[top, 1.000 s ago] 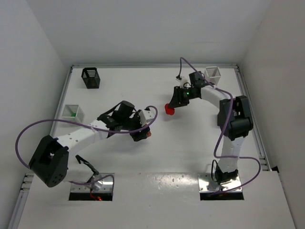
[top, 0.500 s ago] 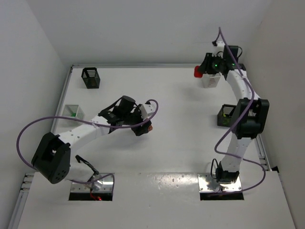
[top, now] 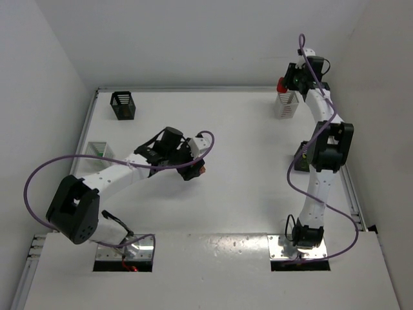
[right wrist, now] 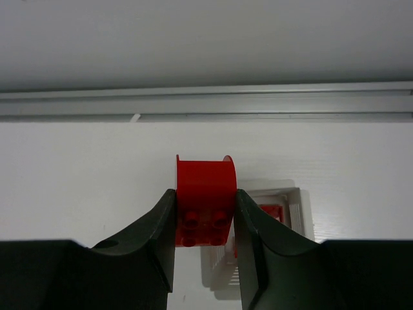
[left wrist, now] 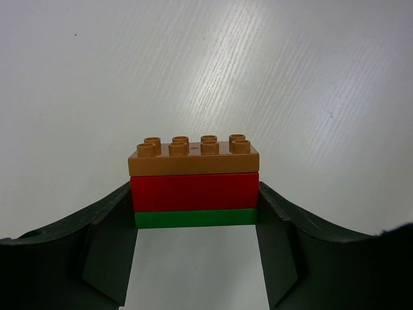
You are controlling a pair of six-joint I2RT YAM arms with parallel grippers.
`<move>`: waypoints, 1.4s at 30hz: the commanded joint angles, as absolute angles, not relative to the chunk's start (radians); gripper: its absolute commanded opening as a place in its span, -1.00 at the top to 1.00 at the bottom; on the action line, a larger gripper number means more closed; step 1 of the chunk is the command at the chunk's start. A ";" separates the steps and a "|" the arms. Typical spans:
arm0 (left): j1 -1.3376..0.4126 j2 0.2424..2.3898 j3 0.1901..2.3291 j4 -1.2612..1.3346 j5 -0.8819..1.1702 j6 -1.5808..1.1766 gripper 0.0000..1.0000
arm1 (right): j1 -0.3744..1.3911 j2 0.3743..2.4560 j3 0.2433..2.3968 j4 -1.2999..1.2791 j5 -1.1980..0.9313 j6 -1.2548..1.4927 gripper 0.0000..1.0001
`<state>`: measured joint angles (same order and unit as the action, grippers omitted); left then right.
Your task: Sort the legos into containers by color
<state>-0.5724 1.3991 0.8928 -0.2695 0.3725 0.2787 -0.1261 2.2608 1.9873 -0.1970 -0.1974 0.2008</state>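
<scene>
White table (top: 245, 194) all round, plain white walls (top: 193, 39) boxing it in, and a metal rail (right wrist: 206, 103) running along the far edge. Starting at the left, the far-left black basket (top: 122, 105) sits in the back corner. Nearer, the left white basket (top: 97, 150) peeks out from behind the left arm.

Moving in, the left gripper (left wrist: 195, 194) is out over mid-table. Its jaws are well over halfway apart and pressed on both ends of the three-brick stack (left wrist: 193, 168): tan with its studs showing, red in the middle, green on the other side. The stack is held square between the fingers with bare tabletop behind it, and it is held clear of the surface.

Across to the right, the right black basket (top: 301, 157) is mostly hidden behind the right arm, near the right edge. In the far right corner stands the far-right white basket (top: 287, 106), with a red piece (right wrist: 270, 212) lying inside.

The right gripper (right wrist: 203, 223) is up by the back wall. Its jaws are narrow and clamped on the sides of the red brick (right wrist: 201, 177), which has a curved end. In the wrist view that brick sits just left of the basket's rim, not inside the basket.
</scene>
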 commanded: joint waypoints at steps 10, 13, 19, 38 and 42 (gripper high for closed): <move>-0.560 1.433 0.934 -0.242 0.374 0.272 0.51 | -0.155 2.267 2.005 -0.144 -0.141 0.172 0.97; -0.560 1.433 0.953 -0.242 0.374 0.272 0.51 | -0.164 2.267 2.014 -0.170 -0.153 0.161 0.37; -0.560 1.433 0.953 -0.242 0.374 0.262 0.51 | -0.164 2.258 2.014 -0.212 -0.210 0.152 -0.06; -0.541 1.394 0.986 -0.222 0.474 0.152 0.51 | -0.005 1.901 1.347 -0.247 -1.215 0.452 0.01; -0.541 1.394 0.997 -0.222 0.474 0.141 0.51 | 0.083 1.888 1.244 -0.140 -1.242 0.638 -0.04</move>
